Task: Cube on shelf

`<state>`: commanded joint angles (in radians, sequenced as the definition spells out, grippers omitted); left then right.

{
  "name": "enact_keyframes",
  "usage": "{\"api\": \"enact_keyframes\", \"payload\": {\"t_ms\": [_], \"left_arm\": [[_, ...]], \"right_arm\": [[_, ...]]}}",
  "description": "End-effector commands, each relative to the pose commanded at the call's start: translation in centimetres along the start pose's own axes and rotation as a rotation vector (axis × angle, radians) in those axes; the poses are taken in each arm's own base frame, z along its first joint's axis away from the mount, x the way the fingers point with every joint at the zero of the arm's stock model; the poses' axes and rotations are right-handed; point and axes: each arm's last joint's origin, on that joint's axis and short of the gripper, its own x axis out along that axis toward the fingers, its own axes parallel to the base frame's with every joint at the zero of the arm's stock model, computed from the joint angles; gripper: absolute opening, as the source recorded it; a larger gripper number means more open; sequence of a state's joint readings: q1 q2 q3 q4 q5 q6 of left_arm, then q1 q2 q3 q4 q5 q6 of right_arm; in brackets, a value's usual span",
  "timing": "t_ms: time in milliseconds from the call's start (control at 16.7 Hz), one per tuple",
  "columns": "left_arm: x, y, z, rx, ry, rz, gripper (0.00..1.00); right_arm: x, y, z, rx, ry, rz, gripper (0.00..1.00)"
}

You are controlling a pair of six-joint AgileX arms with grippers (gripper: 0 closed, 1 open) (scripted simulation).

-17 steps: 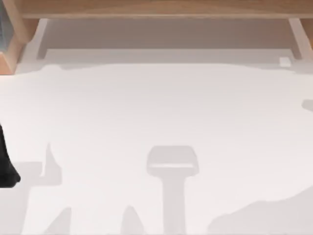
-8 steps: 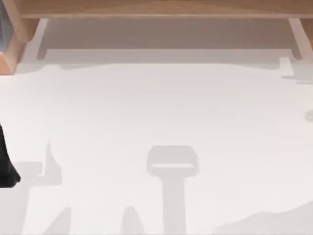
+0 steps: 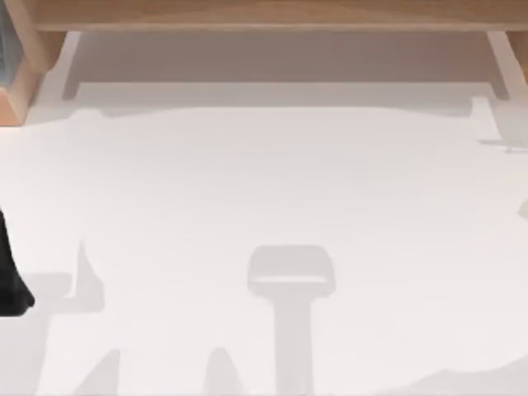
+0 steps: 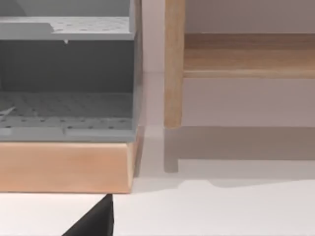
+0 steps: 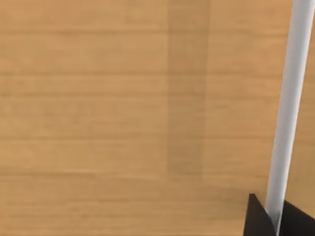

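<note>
White table (image 3: 264, 181) nearest. Left arm (image 3: 10, 272) parked at the table's left edge; the left gripper (image 4: 96, 221) shows as a dark tip low over the table, can't tell if spread or closed. Far side: the shelf (image 3: 264, 15), long axis running left-right along the far edge, board raised off the table on an upright wooden support (image 4: 173, 64). Grey box (image 4: 66, 83) on a wooden base just beside that support, far left. Right gripper (image 5: 258, 219) close over wood-grain board, jaw state can't tell.
</note>
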<state>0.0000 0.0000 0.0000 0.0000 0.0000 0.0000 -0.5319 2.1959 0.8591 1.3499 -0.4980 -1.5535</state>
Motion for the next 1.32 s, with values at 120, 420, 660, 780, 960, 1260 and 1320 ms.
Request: {"api": "enact_keyframes", "payload": {"t_ms": [120, 420, 660, 780, 960, 1260, 1320], "left_arm": [[0.0, 0.0, 0.0, 0.0, 0.0, 0.0, 1.0], [0.0, 0.0, 0.0, 0.0, 0.0, 0.0, 1.0], [0.0, 0.0, 0.0, 0.0, 0.0, 0.0, 1.0], [0.0, 0.0, 0.0, 0.0, 0.0, 0.0, 1.0], [0.0, 0.0, 0.0, 0.0, 0.0, 0.0, 1.0], [0.0, 0.0, 0.0, 0.0, 0.0, 0.0, 1.0], [0.0, 0.0, 0.0, 0.0, 0.0, 0.0, 1.0]], "right_arm": [[-0.9, 0.3, 0.2, 0.008, 0.0, 0.014, 0.0], [-3.1, 0.7, 0.5, 0.017, 0.001, 0.029, 0.0], [-4.1, 0.3, 0.3, 0.008, 0.0, 0.014, 0.0], [-4.2, 0.3, 0.3, 0.007, 0.0, 0.012, 0.0], [-4.0, 0.3, 0.4, 0.007, -0.004, 0.012, 0.0], [-7.1, 0.4, 0.2, 0.006, 0.0, 0.013, 0.0], [-8.1, 0.4, 0.3, 0.009, -0.001, 0.015, 0.0]]}}
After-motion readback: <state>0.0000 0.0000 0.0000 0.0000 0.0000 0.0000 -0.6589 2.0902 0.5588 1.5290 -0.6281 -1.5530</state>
